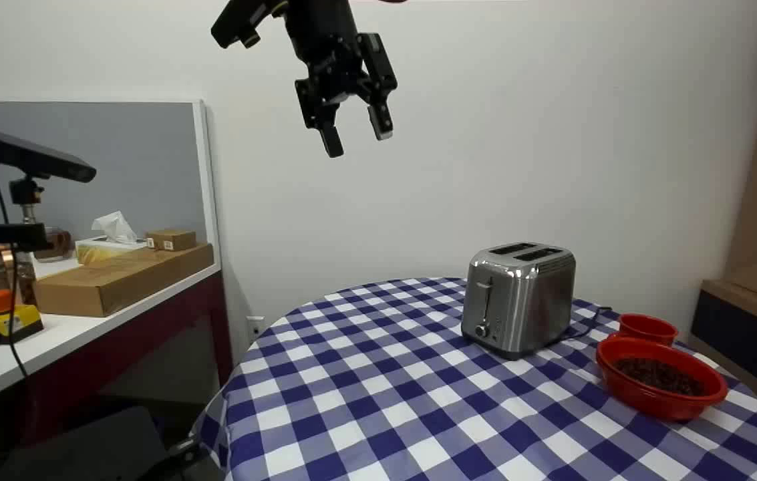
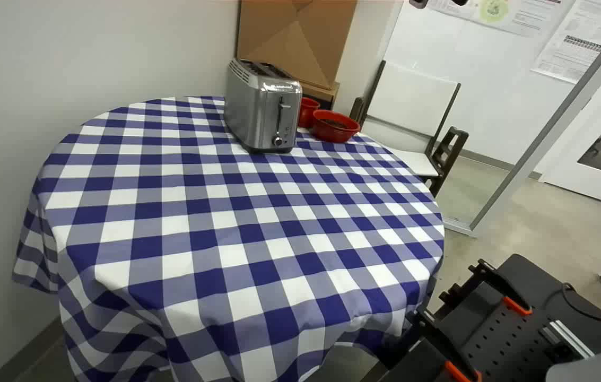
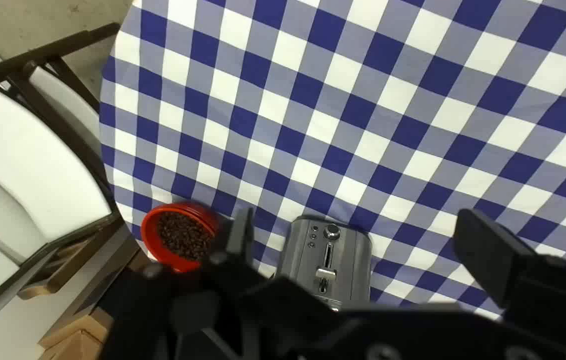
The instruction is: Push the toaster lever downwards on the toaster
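Blue-and-white checked, the round cloth-covered tabletop (image 1: 378, 374) bears the boxy silver metal toaster (image 1: 532, 307). Higher up, well apart, black fingers (image 1: 331, 141) hang parted, holding nothing. The small metal lever (image 3: 325, 273) looks raised; the whole push seems left.

Toaster (image 1: 518, 300) on tablecloth (image 1: 365, 374); bowl (image 1: 665, 406) (beans (image 3: 183, 235) inside) nearby, beside cup (image 1: 647, 329).

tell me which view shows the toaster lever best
The wrist view: the lever looks largest there, with nothing in front of it. Both exterior views show it too, but smaller, above the knob on the end of the toaster.
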Robot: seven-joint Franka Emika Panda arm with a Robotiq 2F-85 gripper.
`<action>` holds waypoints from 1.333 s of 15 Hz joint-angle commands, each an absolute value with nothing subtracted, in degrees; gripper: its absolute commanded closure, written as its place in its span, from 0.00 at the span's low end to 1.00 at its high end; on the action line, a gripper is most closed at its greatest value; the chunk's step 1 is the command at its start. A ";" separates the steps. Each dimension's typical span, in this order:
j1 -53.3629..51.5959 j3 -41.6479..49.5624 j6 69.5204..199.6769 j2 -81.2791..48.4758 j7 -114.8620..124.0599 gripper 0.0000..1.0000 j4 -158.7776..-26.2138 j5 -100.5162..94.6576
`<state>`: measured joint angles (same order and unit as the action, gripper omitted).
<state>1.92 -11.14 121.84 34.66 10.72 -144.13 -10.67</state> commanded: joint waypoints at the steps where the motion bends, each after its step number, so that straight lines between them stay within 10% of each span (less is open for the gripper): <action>1: 0.90 -10.28 121.65 34.52 11.23 0.00 -144.03 -11.30; 20: 5.21 -5.47 138.38 -4.27 19.13 0.00 -119.95 -15.57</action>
